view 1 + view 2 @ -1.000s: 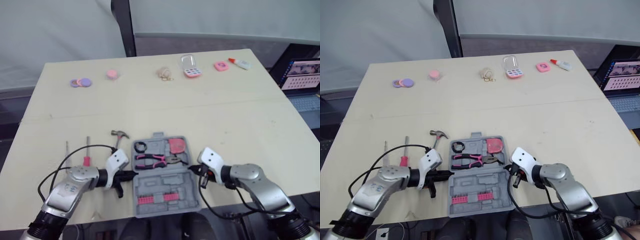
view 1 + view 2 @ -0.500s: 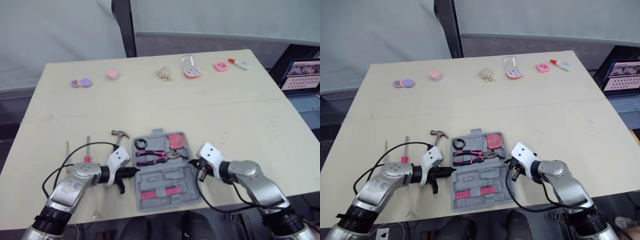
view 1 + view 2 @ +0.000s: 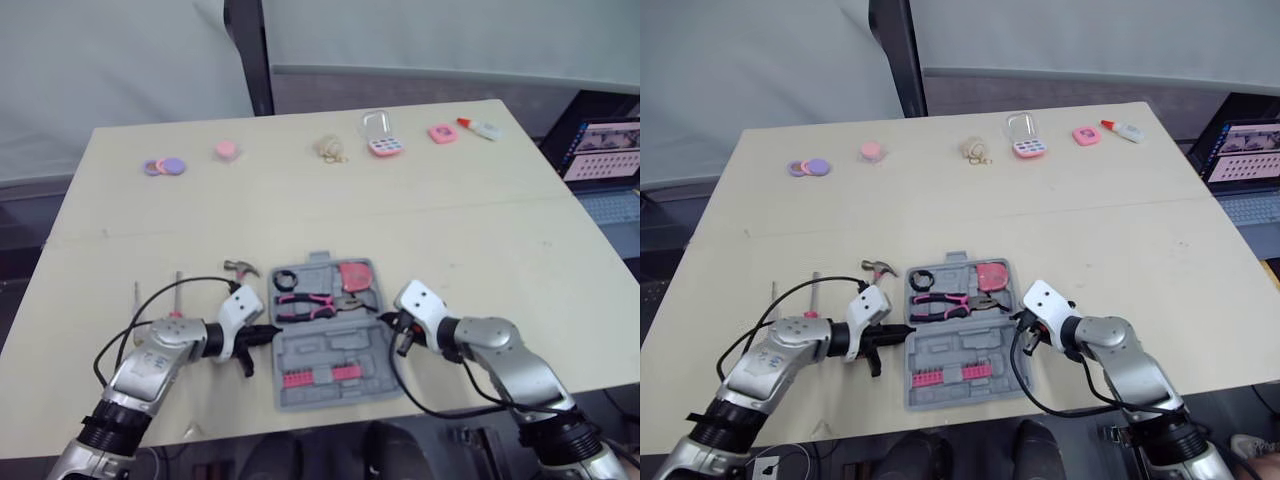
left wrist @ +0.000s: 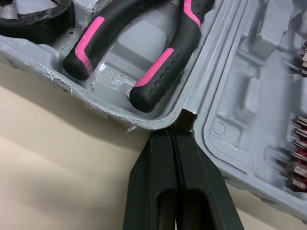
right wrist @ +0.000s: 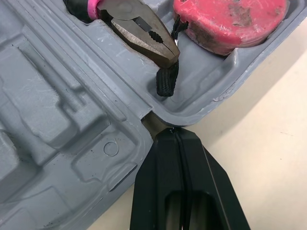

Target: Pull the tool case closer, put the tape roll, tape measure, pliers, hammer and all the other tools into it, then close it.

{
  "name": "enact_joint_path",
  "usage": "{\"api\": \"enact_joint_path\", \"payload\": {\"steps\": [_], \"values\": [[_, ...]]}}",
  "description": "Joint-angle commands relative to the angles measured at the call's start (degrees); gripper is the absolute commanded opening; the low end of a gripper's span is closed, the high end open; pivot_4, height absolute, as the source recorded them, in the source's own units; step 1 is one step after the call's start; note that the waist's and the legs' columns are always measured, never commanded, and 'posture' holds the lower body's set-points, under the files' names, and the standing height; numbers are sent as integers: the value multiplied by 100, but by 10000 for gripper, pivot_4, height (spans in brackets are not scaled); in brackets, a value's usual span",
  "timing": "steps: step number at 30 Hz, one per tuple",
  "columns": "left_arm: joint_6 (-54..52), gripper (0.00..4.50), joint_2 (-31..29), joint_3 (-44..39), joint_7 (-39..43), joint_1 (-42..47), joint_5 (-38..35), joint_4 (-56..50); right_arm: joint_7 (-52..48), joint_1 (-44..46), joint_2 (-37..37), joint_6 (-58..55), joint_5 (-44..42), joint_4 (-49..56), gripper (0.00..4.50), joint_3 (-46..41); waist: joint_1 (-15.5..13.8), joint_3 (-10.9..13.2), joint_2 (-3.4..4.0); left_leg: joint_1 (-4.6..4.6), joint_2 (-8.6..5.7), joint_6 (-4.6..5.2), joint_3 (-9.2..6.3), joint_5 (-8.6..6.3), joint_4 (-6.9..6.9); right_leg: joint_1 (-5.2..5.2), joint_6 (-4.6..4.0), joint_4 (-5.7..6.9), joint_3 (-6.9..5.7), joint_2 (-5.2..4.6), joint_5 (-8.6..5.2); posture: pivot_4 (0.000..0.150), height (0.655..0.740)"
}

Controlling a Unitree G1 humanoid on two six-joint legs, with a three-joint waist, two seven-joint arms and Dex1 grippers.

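Tool case: moulded grey plastic, matt and lightly scuffed; the rim shows rough, frayed flash. Pliers: grips of black and pink plastic, semi-gloss, partly ribbed; head of dark metal with a dull sheen. Tape measure: pink plastic shell, worn and scratched, with a black woven cloth strap. Fingers: smooth matt black plastic. Counter: pale, smooth, matt. Hammer head: appears to be bare metal.
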State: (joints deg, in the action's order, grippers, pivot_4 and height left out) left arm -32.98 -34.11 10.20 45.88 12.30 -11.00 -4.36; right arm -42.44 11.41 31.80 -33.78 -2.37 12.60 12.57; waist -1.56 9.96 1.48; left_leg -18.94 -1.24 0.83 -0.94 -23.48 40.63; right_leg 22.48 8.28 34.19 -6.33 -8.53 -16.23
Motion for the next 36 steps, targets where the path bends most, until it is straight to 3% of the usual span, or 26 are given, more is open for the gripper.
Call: {"api": "enact_joint_path", "payload": {"steps": [1,25,36], "values": [[33,304,91,21,-348,112,280,192,-3,65,-138,82,-84,93,0,113,0,0,0,0,0,0,0,0,0,0,0,0,0,0,0,1500,7400],[116,304,260,3,-435,237,441,337,54,163,-266,78,19,5,0,137,1,-1,1,0,0,0,-1,0,3,-1,0,2,0,0,0,1500,7400],[46,304,70,2,-371,39,491,87,16,67,-150,47,6,51,0,104,17,-1,1,0,1,-1,-2,0,2,0,0,1,0,0,0,1500,7400]]}}
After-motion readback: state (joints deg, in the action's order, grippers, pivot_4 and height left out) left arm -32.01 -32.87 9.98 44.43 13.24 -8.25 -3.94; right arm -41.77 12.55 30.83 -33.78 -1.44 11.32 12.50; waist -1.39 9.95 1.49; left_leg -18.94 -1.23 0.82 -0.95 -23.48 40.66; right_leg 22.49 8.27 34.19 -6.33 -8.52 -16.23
